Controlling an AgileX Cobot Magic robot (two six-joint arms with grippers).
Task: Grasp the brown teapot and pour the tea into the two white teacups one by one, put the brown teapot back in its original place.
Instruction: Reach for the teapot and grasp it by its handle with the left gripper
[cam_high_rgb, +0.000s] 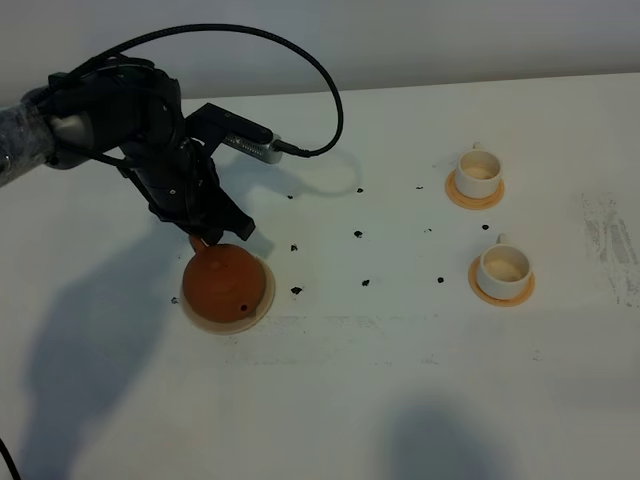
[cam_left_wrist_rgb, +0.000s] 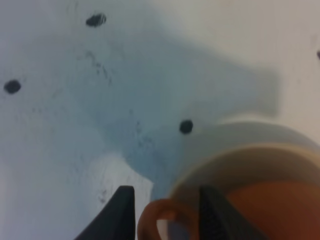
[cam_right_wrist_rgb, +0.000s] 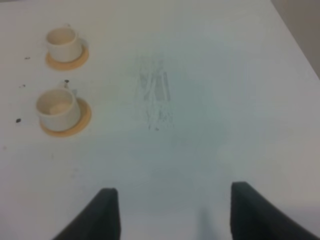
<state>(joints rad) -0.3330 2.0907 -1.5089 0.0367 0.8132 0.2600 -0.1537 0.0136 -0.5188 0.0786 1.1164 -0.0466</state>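
Note:
The brown teapot (cam_high_rgb: 225, 285) sits on its cream disc, the original place (cam_high_rgb: 264, 306), at the left of the table. My left gripper (cam_high_rgb: 213, 236) comes down at the pot's far side. In the left wrist view its fingers (cam_left_wrist_rgb: 124, 210) press both sides of the teapot's (cam_left_wrist_rgb: 270, 210) loop handle (cam_left_wrist_rgb: 149, 216), above the disc's rim (cam_left_wrist_rgb: 240, 145). The two white teacups (cam_high_rgb: 478, 170) (cam_high_rgb: 503, 268) stand on orange-tan coasters at the right, also in the right wrist view (cam_right_wrist_rgb: 62, 44) (cam_right_wrist_rgb: 56, 107). My right gripper (cam_right_wrist_rgb: 170, 215) hangs open over bare table, apart from the cups.
Small black specks (cam_high_rgb: 296, 290) dot the table between the teapot and the cups. A scuffed patch (cam_high_rgb: 610, 240) marks the far right of the table. A black cable (cam_high_rgb: 300, 60) loops up from the left arm.

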